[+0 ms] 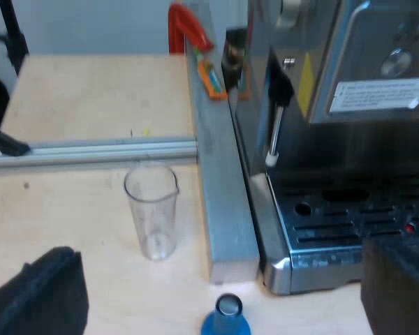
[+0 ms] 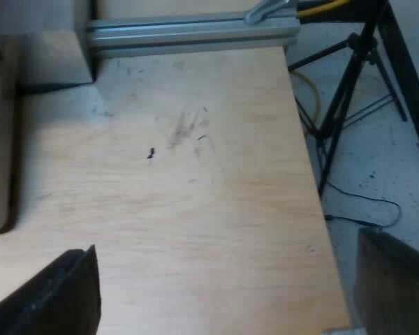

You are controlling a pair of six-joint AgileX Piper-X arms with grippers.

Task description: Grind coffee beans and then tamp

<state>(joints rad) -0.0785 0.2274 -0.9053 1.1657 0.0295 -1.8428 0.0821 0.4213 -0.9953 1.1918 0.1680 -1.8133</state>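
Glossy, reflective metal machine (image 1: 349,63); clear smooth glass (image 1: 152,213); matt, scuffed pale wood counter (image 2: 195,195); dull brushed-aluminium rail (image 1: 91,152); blue tamper (image 1: 226,319), shiny top.

Pale wooden tabletop (image 1: 91,105), crossed by an aluminium rail (image 1: 112,152) and met at a right angle by a second, thicker aluminium bar (image 1: 220,188). Bears a clear measuring glass (image 1: 152,213), upright and empty, just beside that bar and near the rail. Bears also a blue tamper (image 1: 227,317) near the bar's end, apart from the glass, and the espresso machine (image 1: 335,230), close along the bar's other side. In the right wrist view, bare wood with faint dark scuffs (image 2: 185,132), ending at a straight edge.
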